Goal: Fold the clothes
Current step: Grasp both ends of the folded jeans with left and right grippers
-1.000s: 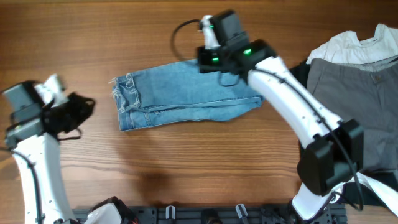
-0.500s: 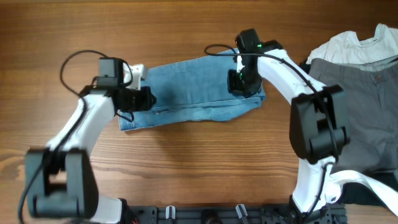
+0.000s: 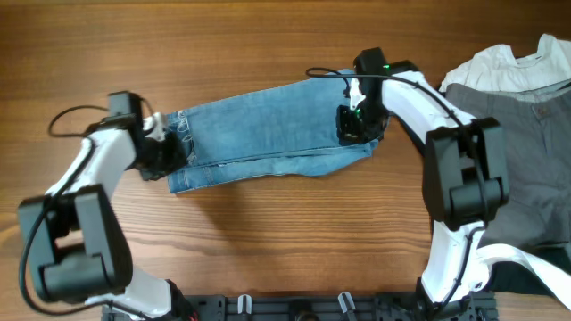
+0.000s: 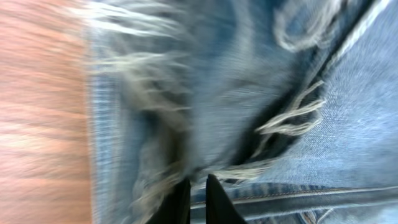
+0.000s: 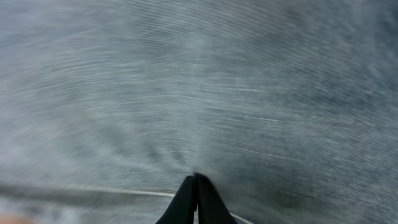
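The light-blue denim jeans lie folded lengthwise across the middle of the wooden table, with the frayed hems to the left. My left gripper sits at the frayed hem end. In the left wrist view its fingers are closed on the denim just below the fraying. My right gripper is at the jeans' right end. In the right wrist view its fingertips are pinched shut on the cloth, which fills the frame.
Grey trousers lie in a pile at the right edge, with a white top behind them. A black rail with fixtures runs along the table's front edge. Bare wood lies in front of the jeans.
My left arm swung in from the far left onto the frayed hem. My right gripper came down onto the jeans' right end. The jeans now lie about as long as before and slightly tilted.
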